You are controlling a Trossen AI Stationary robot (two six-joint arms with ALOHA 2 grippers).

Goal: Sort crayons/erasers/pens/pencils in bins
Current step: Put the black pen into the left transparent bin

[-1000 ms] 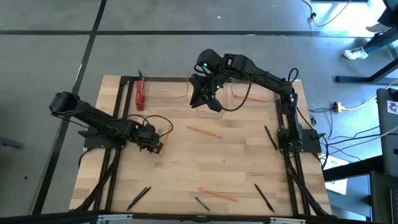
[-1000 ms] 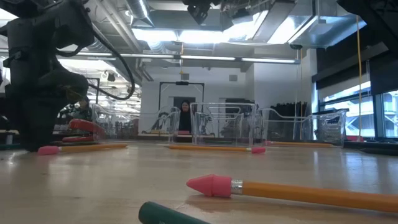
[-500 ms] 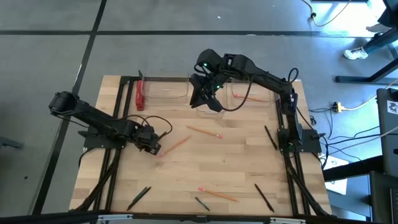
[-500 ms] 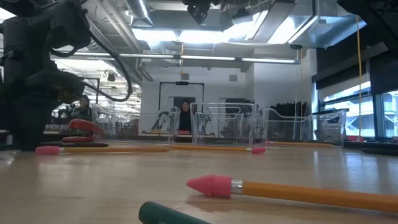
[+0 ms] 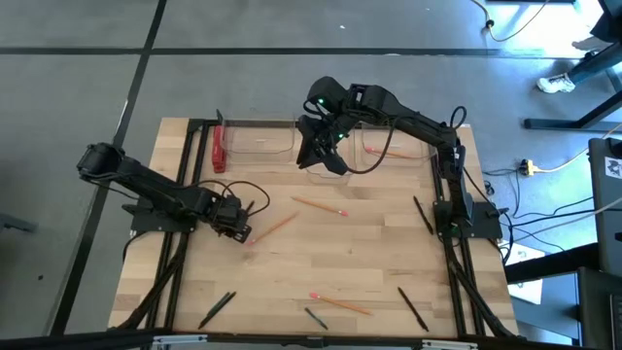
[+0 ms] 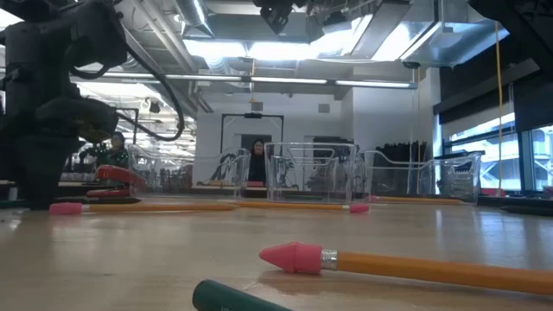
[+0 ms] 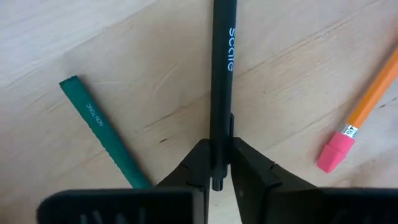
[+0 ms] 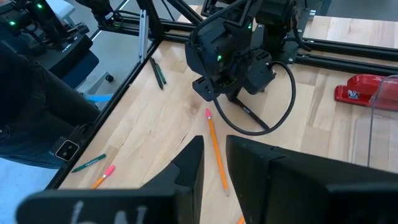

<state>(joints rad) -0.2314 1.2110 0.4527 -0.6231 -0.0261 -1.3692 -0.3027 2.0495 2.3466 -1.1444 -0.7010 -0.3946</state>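
A: Left gripper?
B: Clamped on a black pen, table's 9 o'clock side, beside a pencil.
A: Right gripper?
B: Over the 12 o'clock bins; fingers narrow, nothing held.

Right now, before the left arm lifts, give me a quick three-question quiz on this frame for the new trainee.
1. True or false: the left gripper is closed on an orange pencil.
2. In the left wrist view, what lies on the table beside the held item, on the side away from the pink eraser tip? A) a red bar B) a green crayon C) a clear bin
3. Short answer: which gripper has nothing between its fingers?

Key
1. False: it is closed on the black pen.
2. B.
3. The right gripper, up by the bins with its fingers apart.
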